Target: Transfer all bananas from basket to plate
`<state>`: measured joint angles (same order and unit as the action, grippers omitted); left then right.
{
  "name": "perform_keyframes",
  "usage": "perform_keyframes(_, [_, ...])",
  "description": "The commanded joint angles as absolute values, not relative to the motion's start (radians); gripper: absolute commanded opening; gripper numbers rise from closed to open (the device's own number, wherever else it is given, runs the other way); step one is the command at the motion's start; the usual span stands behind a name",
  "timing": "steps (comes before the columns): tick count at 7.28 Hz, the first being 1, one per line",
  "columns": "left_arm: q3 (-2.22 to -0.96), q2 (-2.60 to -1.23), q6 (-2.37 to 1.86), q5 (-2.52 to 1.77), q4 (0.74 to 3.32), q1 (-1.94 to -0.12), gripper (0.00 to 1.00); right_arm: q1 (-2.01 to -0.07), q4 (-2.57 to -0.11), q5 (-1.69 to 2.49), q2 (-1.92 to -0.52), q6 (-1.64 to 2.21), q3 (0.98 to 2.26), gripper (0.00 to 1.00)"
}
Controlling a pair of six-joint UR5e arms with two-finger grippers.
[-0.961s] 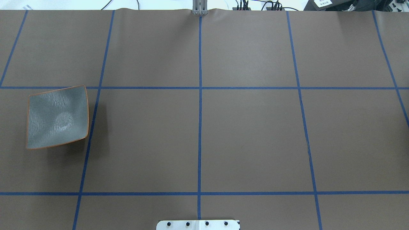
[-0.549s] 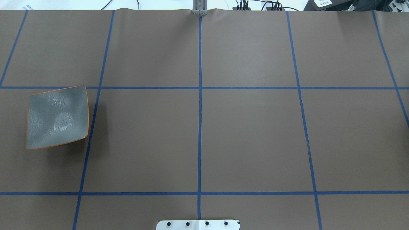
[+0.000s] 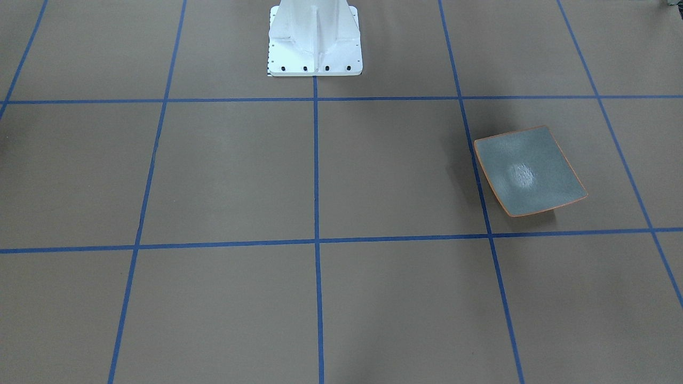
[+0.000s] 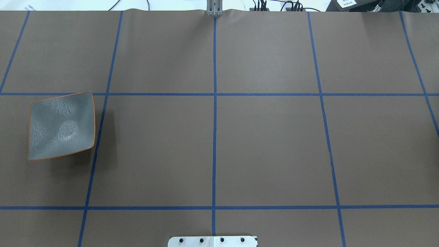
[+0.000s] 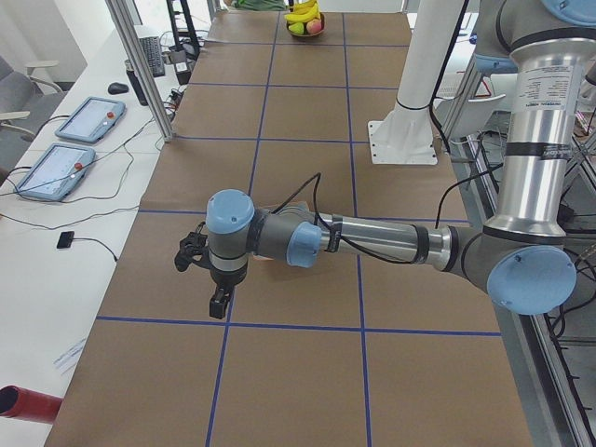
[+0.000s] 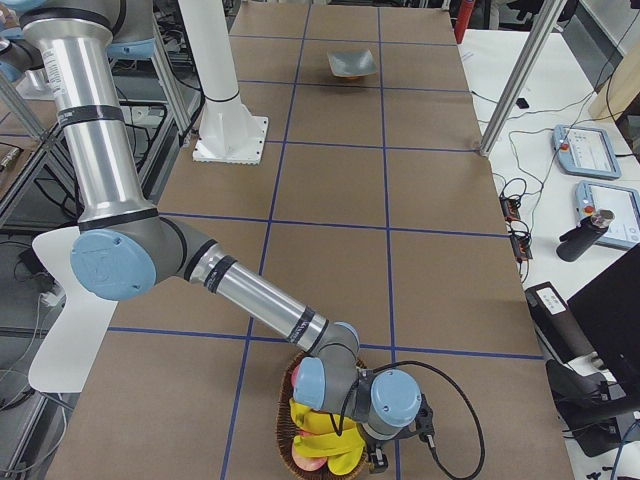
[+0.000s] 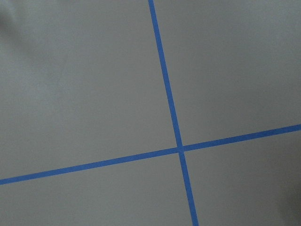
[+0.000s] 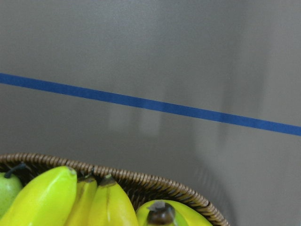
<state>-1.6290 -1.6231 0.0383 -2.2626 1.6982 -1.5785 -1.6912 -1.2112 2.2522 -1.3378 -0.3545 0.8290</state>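
Note:
The grey-blue plate [image 4: 61, 125] with an orange rim lies bare on the table's left side; it also shows in the front view [image 3: 528, 170] and far off in the right side view [image 6: 352, 63]. Yellow bananas [image 6: 325, 440] lie in a woven basket [image 6: 288, 400] at the table's right end, outside the overhead view. The right wrist view shows bananas [image 8: 47, 202] and the basket rim [image 8: 141, 181] at its bottom edge. My right gripper [image 6: 375, 458] hovers at the basket; I cannot tell its state. My left gripper [image 5: 219, 300] hangs away from the plate; I cannot tell its state.
The white robot base [image 3: 315, 37] stands at the table's near middle edge. A green pear [image 8: 7, 193] and a pinkish fruit [image 6: 310, 462] share the basket. Teach pendants [image 5: 88, 119] lie on the side table. Blue tape lines grid the brown mat.

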Motion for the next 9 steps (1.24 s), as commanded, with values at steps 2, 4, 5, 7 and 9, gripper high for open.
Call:
perform_keyframes(2, [-1.634,-1.623,0.038,-2.263,1.698,-1.578,1.00,-1.692,-1.213,2.255,-1.347,-0.354,0.831,0.83])
perform_keyframes(4, [-1.634,-1.623,0.038,-2.263,1.698,-1.578,1.00,-1.692,-1.213,2.258,-1.362,-0.354,0.844,0.77])
perform_keyframes(5, [-1.634,-1.623,0.038,-2.263,1.698,-1.578,1.00,-1.692,-1.213,2.260,-1.367,-0.354,0.845,0.73])
perform_keyframes(7, [-1.632,-1.623,0.037,-2.263,1.697,-1.578,1.00,-1.692,-1.215,2.261,-1.368,-0.350,0.857,0.62])
perform_keyframes(9, [-1.631,-1.623,0.031,-2.263,1.697,-1.578,1.00,-1.692,-1.306,2.263,-1.368,-0.337,0.926,0.00])
